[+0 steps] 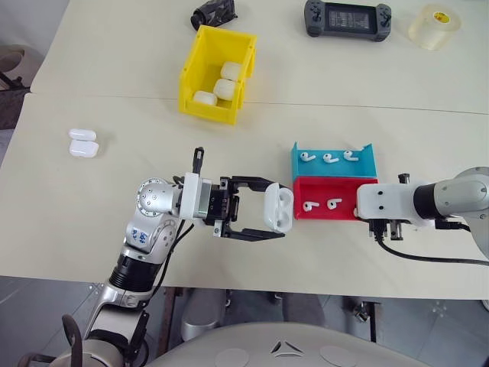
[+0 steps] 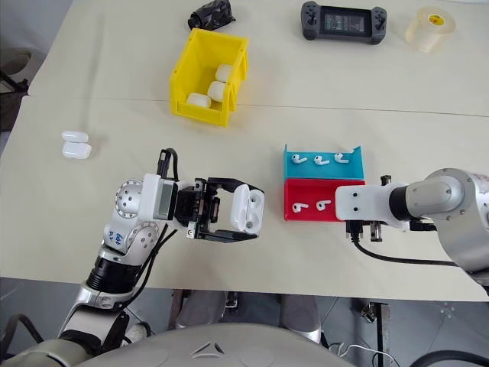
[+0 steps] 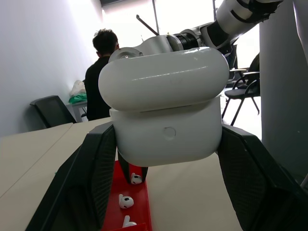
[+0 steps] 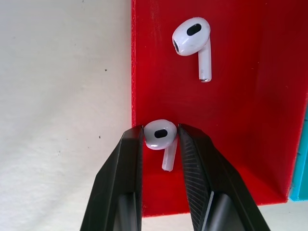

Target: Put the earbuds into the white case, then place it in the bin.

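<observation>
My left gripper (image 1: 275, 210) is shut on the white case (image 1: 280, 206) and holds it well above the table, left of the red tray (image 1: 351, 191). The case's lid stands open, and the left wrist view shows the case (image 3: 166, 113) between both fingers. My right gripper (image 4: 160, 133) points down over the red tray's near right corner and is shut on the head of one earbud (image 4: 159, 135). Two more earbuds (image 1: 308, 205) lie in the red tray. The yellow bin (image 1: 205, 108) stands at the back, left of centre, with three white cases inside.
A blue tray (image 1: 336, 170) holding three earbuds adjoins the red tray's far side. One open white case lies on the table at the left. A game console (image 1: 348, 19), a tape roll (image 1: 434, 27) and a black object (image 1: 214, 14) sit along the far edge. A person (image 3: 102, 72) sits beyond.
</observation>
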